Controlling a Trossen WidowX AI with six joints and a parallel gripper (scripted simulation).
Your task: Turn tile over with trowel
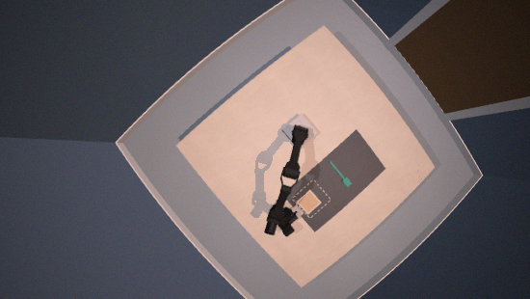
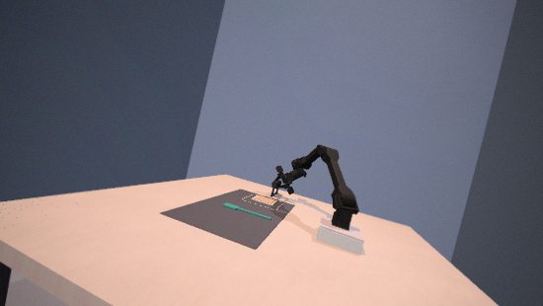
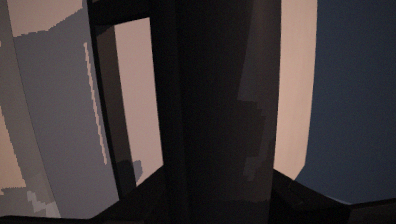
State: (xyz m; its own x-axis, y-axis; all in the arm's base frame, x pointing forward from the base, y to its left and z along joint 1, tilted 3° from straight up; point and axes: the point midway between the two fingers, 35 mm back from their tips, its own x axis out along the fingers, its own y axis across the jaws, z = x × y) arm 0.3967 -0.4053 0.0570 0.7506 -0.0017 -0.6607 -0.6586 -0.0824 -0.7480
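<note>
One tile within the outline, one small trowel in the claw

Top view: tile [image 1: 308,202] [image 2: 265,199] flat on the dark mat [image 1: 357,149] [image 2: 197,217], inside the dashed outline [image 1: 322,189] [image 2: 244,199]. Off-center there, close to the side toward the claw. Upper face tan, with a paler rim; too small to tell whether marked side or reverse.

Gripper [image 1: 292,215] [image 2: 273,193] [image 3: 210,164] closed on the small trowel [image 1: 299,210]. Pale end of the trowel visible from above, between claw and tile, just beside the tile's edge. Contact with the tile: cannot tell. Exact tilt of the blade: cannot tell either. Release and setting down of this tool both undone.

Arm [image 1: 291,169] [image 2: 336,173] bent high at the elbow, reaching from the pale base block [image 1: 313,131] [image 2: 341,242] to the mat's near end by the outline. Claw low over that area, fingers pointing downward in the exterior view.

Also on the mat: teal tool [image 1: 339,173] [image 2: 247,211], lying flat, well apart from the claw. Long thin handle, small squarish blade; outside the outline, toward the middle of the mat. Mat flat on the pale tabletop [image 1: 251,116] [image 2: 148,267].

Wrist view: mostly filled by a broad dark upright form, with strips of pale surface to both sides. Tile not identifiable at this range.
</note>
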